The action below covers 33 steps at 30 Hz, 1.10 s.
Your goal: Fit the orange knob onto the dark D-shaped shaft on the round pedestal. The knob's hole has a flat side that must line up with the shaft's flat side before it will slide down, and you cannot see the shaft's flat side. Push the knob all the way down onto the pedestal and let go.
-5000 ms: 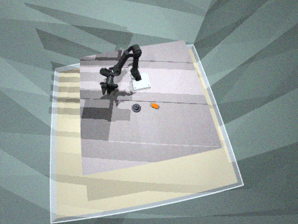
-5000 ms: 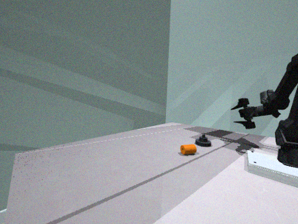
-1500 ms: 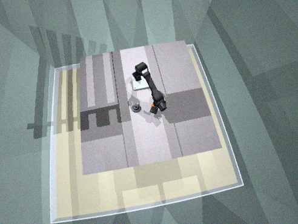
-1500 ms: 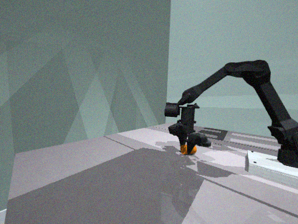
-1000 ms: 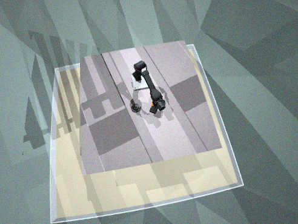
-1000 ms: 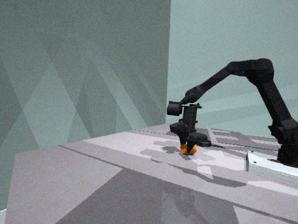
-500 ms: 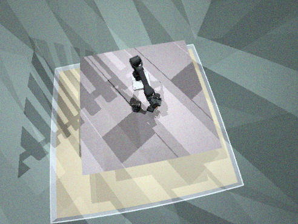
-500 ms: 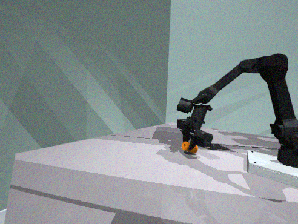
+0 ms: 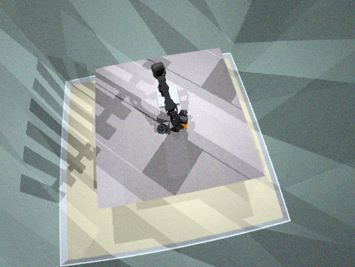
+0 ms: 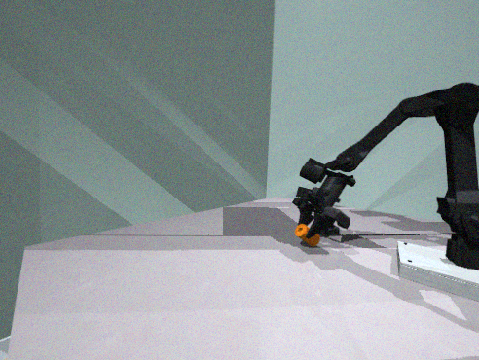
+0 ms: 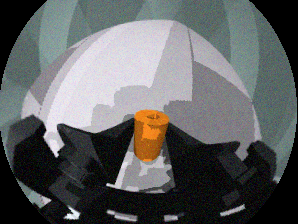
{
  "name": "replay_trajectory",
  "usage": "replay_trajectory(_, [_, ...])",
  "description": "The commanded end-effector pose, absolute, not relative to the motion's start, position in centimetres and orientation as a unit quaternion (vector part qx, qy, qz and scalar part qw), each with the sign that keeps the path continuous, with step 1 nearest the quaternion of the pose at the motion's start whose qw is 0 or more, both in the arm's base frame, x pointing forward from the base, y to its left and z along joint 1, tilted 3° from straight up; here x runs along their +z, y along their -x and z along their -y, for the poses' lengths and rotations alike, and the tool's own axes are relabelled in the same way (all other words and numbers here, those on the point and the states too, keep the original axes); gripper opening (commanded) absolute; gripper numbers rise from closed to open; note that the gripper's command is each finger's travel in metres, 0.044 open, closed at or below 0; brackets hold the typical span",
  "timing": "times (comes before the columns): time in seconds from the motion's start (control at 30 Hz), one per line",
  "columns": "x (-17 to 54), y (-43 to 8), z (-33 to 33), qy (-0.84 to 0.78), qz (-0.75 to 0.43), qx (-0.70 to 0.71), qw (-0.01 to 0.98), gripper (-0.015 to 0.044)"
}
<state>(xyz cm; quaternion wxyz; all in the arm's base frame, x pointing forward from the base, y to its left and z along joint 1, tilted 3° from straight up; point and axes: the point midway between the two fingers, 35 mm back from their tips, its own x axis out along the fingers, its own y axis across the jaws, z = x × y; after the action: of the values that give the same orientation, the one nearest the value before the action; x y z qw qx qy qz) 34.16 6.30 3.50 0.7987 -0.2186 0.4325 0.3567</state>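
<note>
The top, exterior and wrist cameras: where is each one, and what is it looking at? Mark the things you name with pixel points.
Top: high above, facing down at the table (image 9: pixel 130 173); the whole arm shows.
Exterior: off to one side, looking across the table; the arm and gripper (image 10: pixel 308 231) show.
Wrist: on the arm, looking out past the gripper's dark fingers.
Exterior and wrist both show the orange knob (image 9: pixel 185 125) (image 10: pixel 312 239) (image 11: pixel 150 137).

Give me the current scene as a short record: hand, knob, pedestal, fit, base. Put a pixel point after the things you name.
hand: shut on the knob, tilted (image 9: pixel 184 125) (image 10: pixel 308 233) (image 11: pixel 151 137)
knob: orange (image 9: pixel 185 125) (image 10: pixel 313 239) (image 11: pixel 150 140), between the fingers, end hole showing in the wrist view
pedestal: round, dark (image 9: pixel 161 128), beside the hand in the top view
fit: knob off the pedestal; flat-side alignment cannot be told
base: white plate (image 9: pixel 161 102) (image 10: pixel 414 268) under the arm
</note>
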Motion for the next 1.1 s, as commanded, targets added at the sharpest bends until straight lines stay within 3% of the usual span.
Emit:
replay_trajectory(0.0, [3.5,-33.8,-6.0,0.209,-0.408,0.365,0.810,0.0180])
replay_trajectory(1.07, [3.1,-31.6,-3.5,0.112,-0.196,0.405,0.886,0.0180])
